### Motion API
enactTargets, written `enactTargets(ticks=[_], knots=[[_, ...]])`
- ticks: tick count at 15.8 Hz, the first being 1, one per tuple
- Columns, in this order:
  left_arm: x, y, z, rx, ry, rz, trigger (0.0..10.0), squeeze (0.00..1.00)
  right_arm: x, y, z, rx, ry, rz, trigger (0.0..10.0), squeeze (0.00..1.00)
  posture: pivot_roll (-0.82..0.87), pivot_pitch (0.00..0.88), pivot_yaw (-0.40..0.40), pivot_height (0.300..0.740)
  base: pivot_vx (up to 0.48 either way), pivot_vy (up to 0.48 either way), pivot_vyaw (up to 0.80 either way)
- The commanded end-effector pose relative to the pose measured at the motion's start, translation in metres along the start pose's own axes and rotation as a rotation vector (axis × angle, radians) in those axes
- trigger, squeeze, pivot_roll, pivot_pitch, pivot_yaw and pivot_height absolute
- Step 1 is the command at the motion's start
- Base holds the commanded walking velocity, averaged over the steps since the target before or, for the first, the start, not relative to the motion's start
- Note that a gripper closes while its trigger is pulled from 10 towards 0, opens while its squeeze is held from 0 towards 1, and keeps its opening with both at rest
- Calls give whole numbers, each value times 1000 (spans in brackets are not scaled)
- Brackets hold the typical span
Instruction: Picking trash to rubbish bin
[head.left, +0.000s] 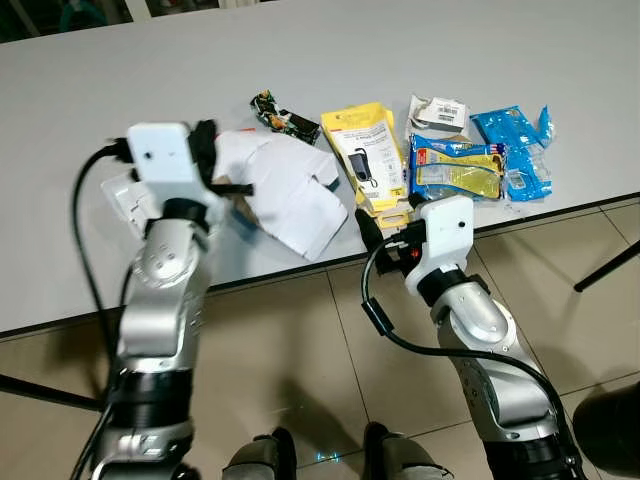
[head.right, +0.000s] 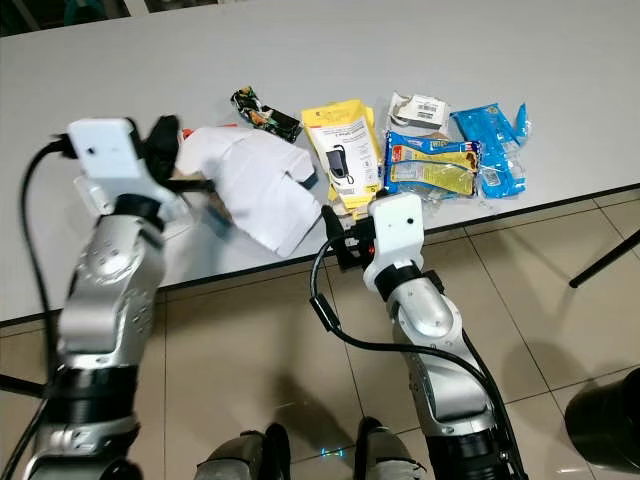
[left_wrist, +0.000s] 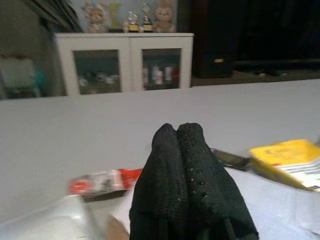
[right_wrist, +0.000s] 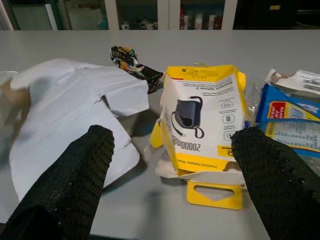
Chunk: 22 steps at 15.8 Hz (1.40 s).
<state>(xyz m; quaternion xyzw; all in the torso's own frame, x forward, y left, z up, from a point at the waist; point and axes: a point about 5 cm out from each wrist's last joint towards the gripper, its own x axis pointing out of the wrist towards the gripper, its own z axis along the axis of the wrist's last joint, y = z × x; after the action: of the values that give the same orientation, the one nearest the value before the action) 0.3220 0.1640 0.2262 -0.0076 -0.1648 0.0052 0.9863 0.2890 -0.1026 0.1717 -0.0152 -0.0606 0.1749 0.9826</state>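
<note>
Trash lies along the front of the grey table (head.left: 330, 50): a flattened white carton (head.left: 290, 190), a yellow power-bank package (head.left: 365, 150), a dark snack wrapper (head.left: 285, 120), a blue-and-yellow packet (head.left: 455, 168), a blue wrapper (head.left: 520, 145) and a white labelled packet (head.left: 440, 110). My left gripper (left_wrist: 176, 131) is shut with nothing in it, raised over the carton's left end. A red-and-white wrapper (left_wrist: 105, 181) lies just beyond it. My right gripper (right_wrist: 173, 137) stands open at the table's front edge, its fingers either side of the yellow package (right_wrist: 200, 110), not touching it.
A white flat piece (head.left: 118, 195) lies on the table under my left arm. Tiled floor runs in front of the table. A dark round bin (head.right: 603, 420) stands at the lower right, and a black leg (head.left: 605, 265) slants nearby. A white cabinet (left_wrist: 125, 62) stands beyond the table.
</note>
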Motion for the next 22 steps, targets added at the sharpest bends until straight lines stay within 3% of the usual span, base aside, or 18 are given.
enactTargets(ticks=[1,2,3,4,5,7,16,19,22], knots=[[-4,6,6,22,-18,30,0,0,1,2,-2,0,4,6,10000,0,-66,201,56,740,0,0,0],[-6,10,4,26,-7,44,0,0,2,2,-2,2,3,9,10000,0,-60,195,55,740,0,0,0],[-9,12,-1,30,31,55,3176,0,3,3,-3,4,1,12,10000,0,-59,192,55,740,0,0,0],[-9,13,-5,7,55,66,10000,0,4,3,-3,5,-1,13,10000,0,-58,186,56,740,0,0,0],[-9,12,-4,-4,55,68,10000,1000,5,3,-2,5,-2,13,10000,0,-58,186,56,740,0,0,0],[-9,16,-5,34,76,78,10000,1000,6,3,-3,5,-5,10,10000,0,-53,175,63,740,0,0,0],[-30,68,-40,189,302,287,10000,1000,8,6,-7,19,-7,8,10000,0,-38,163,78,740,0,0,0],[-36,75,-50,186,346,313,10000,1000,8,7,-8,21,-5,10,10000,0,-36,163,77,740,0,0,0],[-36,75,-58,122,368,318,10000,1000,8,7,-8,22,-6,12,10000,0,-37,163,75,740,0,0,0]])
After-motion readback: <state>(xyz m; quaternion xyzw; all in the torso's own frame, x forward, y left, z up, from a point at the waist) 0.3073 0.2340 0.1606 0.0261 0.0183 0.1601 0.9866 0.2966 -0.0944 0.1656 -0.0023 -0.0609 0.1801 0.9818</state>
